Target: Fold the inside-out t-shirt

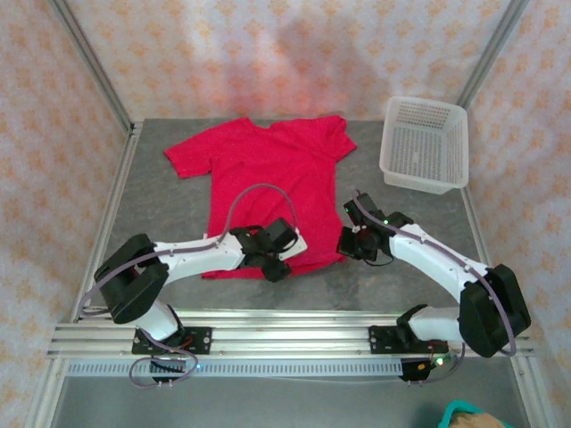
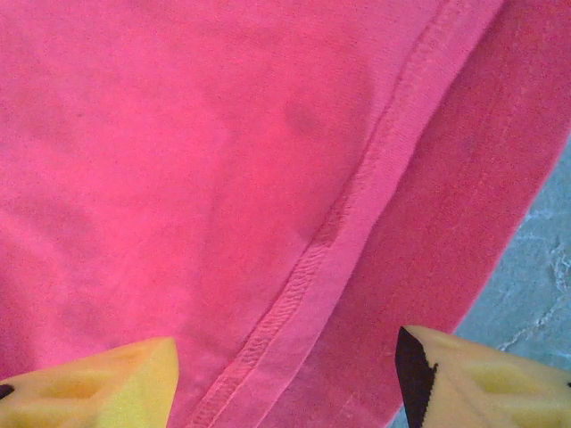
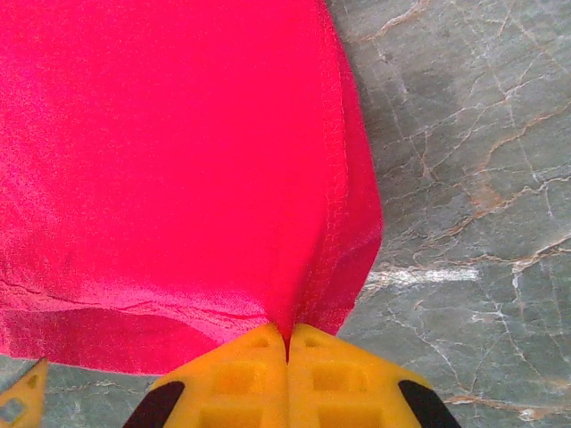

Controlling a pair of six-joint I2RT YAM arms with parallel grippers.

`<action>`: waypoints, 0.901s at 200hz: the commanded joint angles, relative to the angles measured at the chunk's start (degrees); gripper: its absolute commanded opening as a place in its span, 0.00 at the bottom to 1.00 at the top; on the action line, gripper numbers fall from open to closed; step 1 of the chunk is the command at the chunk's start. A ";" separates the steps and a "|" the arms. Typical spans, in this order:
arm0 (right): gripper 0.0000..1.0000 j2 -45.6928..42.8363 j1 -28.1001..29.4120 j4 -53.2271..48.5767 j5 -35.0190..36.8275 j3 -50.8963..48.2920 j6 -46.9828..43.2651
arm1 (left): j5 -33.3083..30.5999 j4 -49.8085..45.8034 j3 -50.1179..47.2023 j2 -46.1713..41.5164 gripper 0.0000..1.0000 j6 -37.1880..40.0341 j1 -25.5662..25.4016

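Your right gripper (image 3: pixel 287 343) is clenched on the near right hem corner of the inside-out t-shirt (image 1: pixel 268 169), which lies flat on the table (image 1: pixel 169 205), while your left gripper (image 2: pixel 285 357), released, sits over its near hem.

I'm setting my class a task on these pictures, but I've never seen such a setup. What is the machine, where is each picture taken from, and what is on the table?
These are two robot arms bolted at the near edge of a table. The wide picture comes from a camera above and behind them: the left arm is on the left, the right arm on the right. A red-pink t-shirt lies spread flat, with a white basket at the far right corner. The other two pictures come from cameras on the wrists, looking past yellow fingers. The left gripper is open over the shirt's bottom hem. The right gripper is shut, pinching the shirt's near right corner.
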 commanded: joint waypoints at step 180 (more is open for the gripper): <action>0.02 -2.65 -0.44 -2.16 2.18 -1.40 -1.71 | -2.14 -4.16 11.89 4.79 0.00 3.97 1.40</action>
